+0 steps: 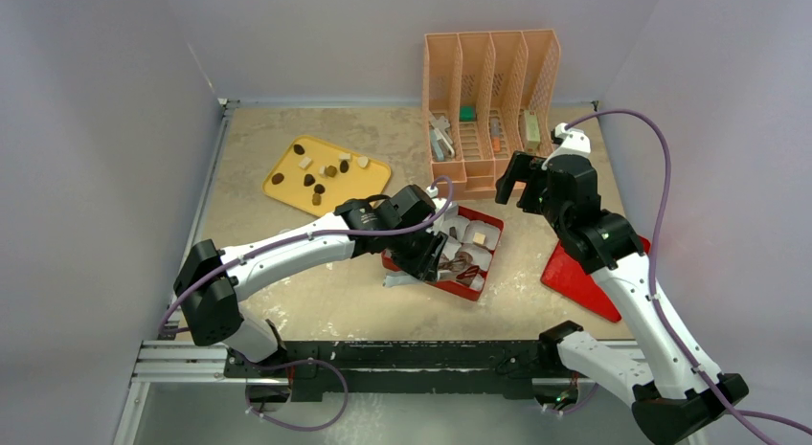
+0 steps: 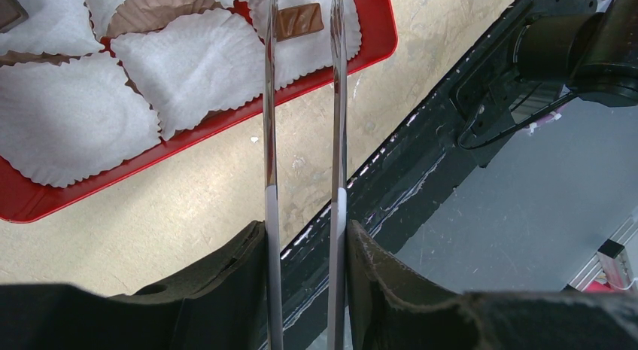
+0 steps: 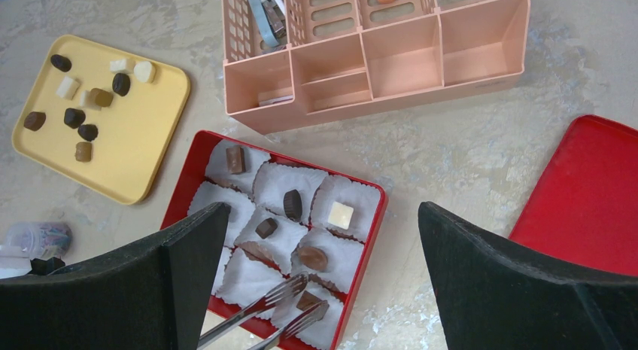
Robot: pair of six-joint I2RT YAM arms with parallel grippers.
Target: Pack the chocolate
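We were at the drop-off step: left gripper (image 2: 305, 245) clamped on the tongs (image 2: 268, 139), tips straddling a brown chocolate (image 2: 298, 20) in a paper cup (image 2: 305, 58) of the red box (image 2: 188, 135). Pinched or let go? Couldn't tell. Right gripper (image 1: 520, 185) hung open. Next up, we figured: lift clear and head over to the yellow tray (image 3: 143, 162) for another piece.

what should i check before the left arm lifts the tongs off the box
1. The chocolate piece lies inside a paper cup: ok.
2. The tongs are free of it: cannot tell; their tips flank it.
3. The left gripper is shut on the tongs: ok.
4. The red box has empty cups: ok.
5. The right gripper is open and apart from the box: ok.
6. The yellow tray holds more chocolates: ok.
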